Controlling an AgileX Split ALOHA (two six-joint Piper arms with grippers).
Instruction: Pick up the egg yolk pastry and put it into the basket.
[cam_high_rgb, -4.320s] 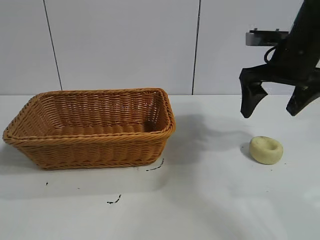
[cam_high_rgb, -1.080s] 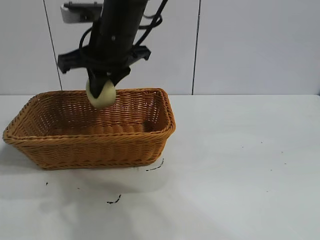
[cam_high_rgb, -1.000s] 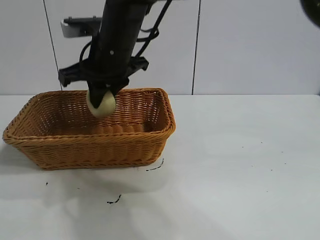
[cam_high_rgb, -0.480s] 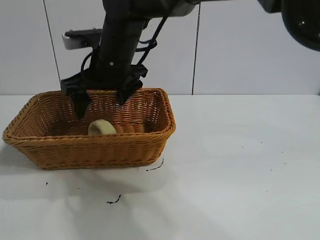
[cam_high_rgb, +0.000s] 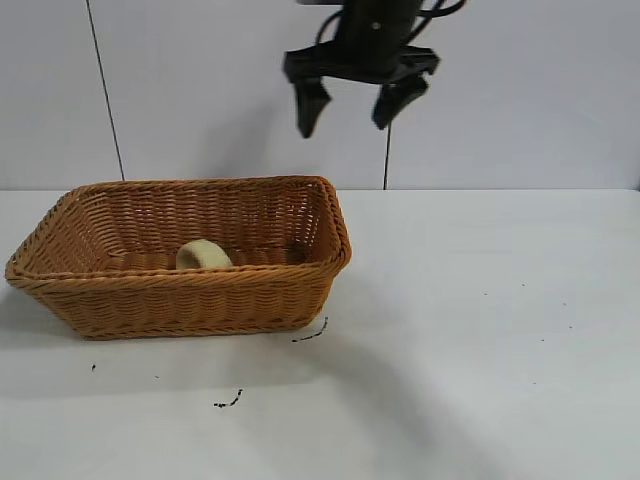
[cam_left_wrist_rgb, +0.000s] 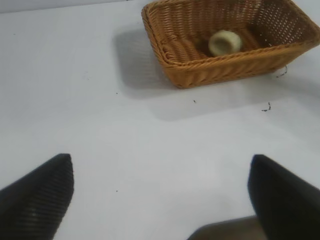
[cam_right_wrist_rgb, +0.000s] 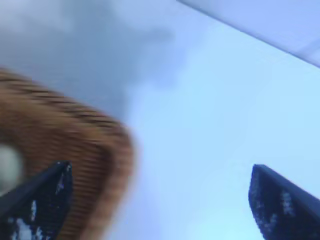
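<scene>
The egg yolk pastry, a pale cream bun, lies inside the orange-brown wicker basket on its floor, near the middle. My right gripper is open and empty, high above the basket's right end, well clear of the rim. In the right wrist view the gripper hangs open over the basket's rim, and the pastry shows at the picture's edge. My left gripper is open and empty over bare table, far from the basket with the pastry in it.
The basket stands on a white table before a white panelled wall. Small black marks dot the table in front of the basket.
The right gripper lowered the pastry into the basket and opened, leaving it on the basket floor. It has since risen and moved to the right, empty.
</scene>
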